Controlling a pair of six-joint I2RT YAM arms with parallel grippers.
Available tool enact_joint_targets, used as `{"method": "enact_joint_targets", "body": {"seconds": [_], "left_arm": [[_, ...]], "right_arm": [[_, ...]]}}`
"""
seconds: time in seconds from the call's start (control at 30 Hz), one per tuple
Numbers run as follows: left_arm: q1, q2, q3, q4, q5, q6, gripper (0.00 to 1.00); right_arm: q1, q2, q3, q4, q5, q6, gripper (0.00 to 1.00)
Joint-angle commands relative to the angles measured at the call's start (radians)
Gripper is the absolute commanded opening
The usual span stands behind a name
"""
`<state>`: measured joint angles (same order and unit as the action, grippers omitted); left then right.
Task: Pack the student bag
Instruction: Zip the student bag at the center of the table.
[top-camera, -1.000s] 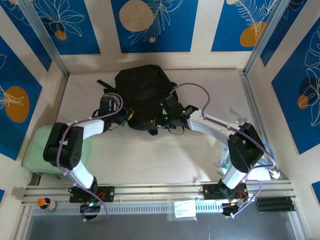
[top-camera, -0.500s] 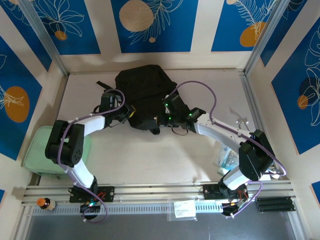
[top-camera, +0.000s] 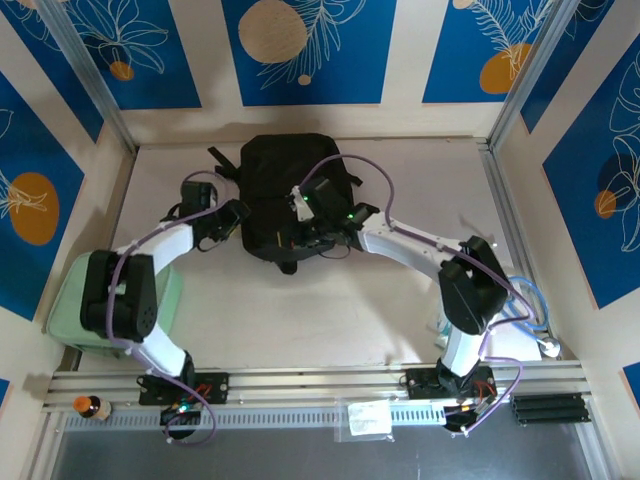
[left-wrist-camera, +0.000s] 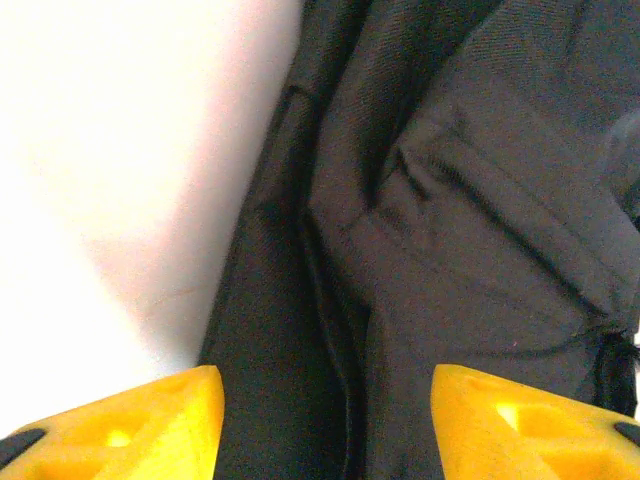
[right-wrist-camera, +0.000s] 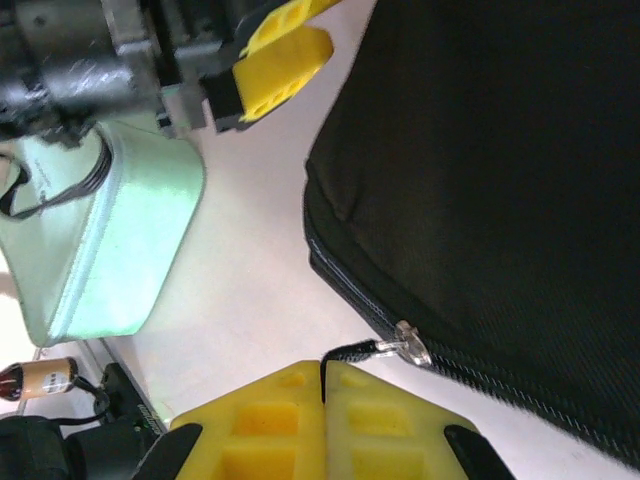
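While the right hand (right-wrist-camera: 322, 378) pinches the zip pull cord (right-wrist-camera: 350, 350) tight between its fingers, the left hand (left-wrist-camera: 320, 400) stands wide, holding nothing, at the bag's left side. Student bag (top-camera: 288, 190) lies flat, mid-far on the bench (top-camera: 330, 300).

Risks, as judged: thin cord slips from the pinch; unanchored bag drags with the pull instead of the zip running; slider snags soft fabric.

Count: 1 student bag, 1 mint-green case (right-wrist-camera: 130, 230), 1 small bottle (top-camera: 90, 407), 2 hands.

Left gripper (left-wrist-camera: 325, 405) spread wide, right gripper (right-wrist-camera: 323, 388) pinched closed, both reaching forward, angled toward each other.
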<state>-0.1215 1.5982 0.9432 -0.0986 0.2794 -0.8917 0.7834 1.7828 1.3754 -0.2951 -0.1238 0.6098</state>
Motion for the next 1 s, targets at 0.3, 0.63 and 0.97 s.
{"method": "enact_joint_targets", "body": {"seconds": [0.3, 0.63, 0.97], "left_arm": [[-0.046, -0.264, -0.094, -0.255, 0.046, -0.168, 0.67], [-0.118, -0.155, -0.058, -0.161, 0.015, -0.251, 0.46], [-0.115, -0.096, -0.039, -0.154, -0.072, -0.211, 0.02]], "right_arm": [[0.046, 0.093, 0.133, 0.047, -0.137, -0.032, 0.00], [0.048, 0.053, 0.075, 0.039, -0.095, -0.022, 0.00], [0.039, -0.142, -0.157, -0.072, 0.291, 0.040, 0.00]]}}
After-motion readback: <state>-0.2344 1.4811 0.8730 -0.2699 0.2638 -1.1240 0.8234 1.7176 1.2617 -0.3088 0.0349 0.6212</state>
